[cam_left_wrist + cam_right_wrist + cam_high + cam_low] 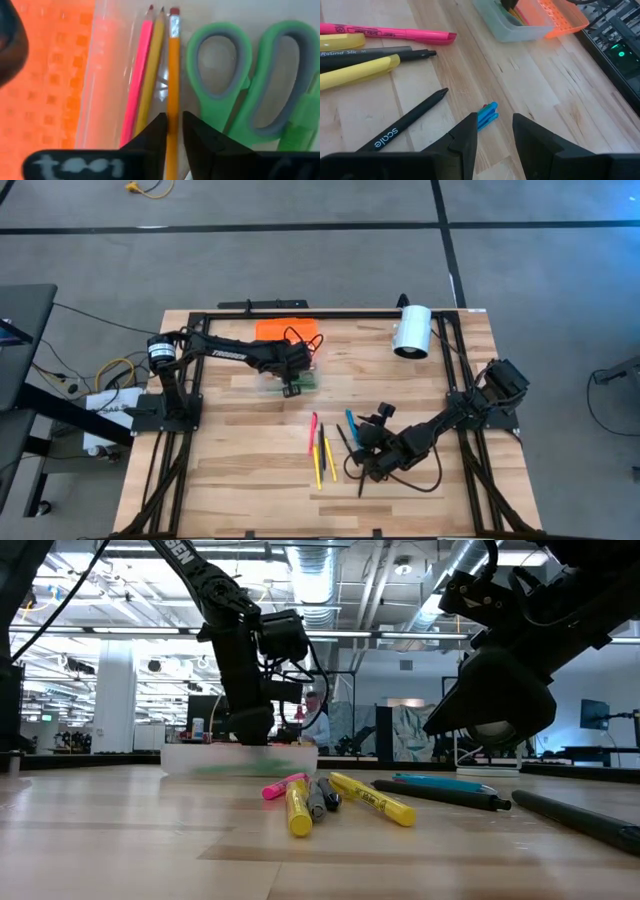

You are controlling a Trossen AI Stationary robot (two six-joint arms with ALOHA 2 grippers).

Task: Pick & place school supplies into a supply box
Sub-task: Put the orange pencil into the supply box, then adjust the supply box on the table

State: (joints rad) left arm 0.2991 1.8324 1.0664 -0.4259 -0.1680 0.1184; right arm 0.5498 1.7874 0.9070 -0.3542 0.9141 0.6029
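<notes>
The supply box's clear base (272, 384) sits at the table's far left of centre, with its orange lid (290, 330) lying open behind it. Inside the base lie green-handled scissors (250, 85) and pink, yellow and orange pencils (172, 75). My left gripper (175, 127) points down into the base, slightly open, with the orange pencil between its fingertips. My right gripper (492, 132) hovers open above the table over the tip of a blue pen (487, 115), holding nothing. Loose pens and highlighters (322, 448) lie on the wood beside it. My left gripper comes from above with one fingertip (159, 127) on either side of the orange pencil's shaft (173, 107), the fingers lying across it. The pencil lies flat in the box beside the other pencils. Whether the fingertips touch it, I cannot tell.
A white cylinder (411, 332) lies at the far right of the table. A pink highlighter (390, 32), two yellow ones (355, 72) and black pens (405, 125) lie between my right gripper and the box. Bare wood stretches along the near edge.
</notes>
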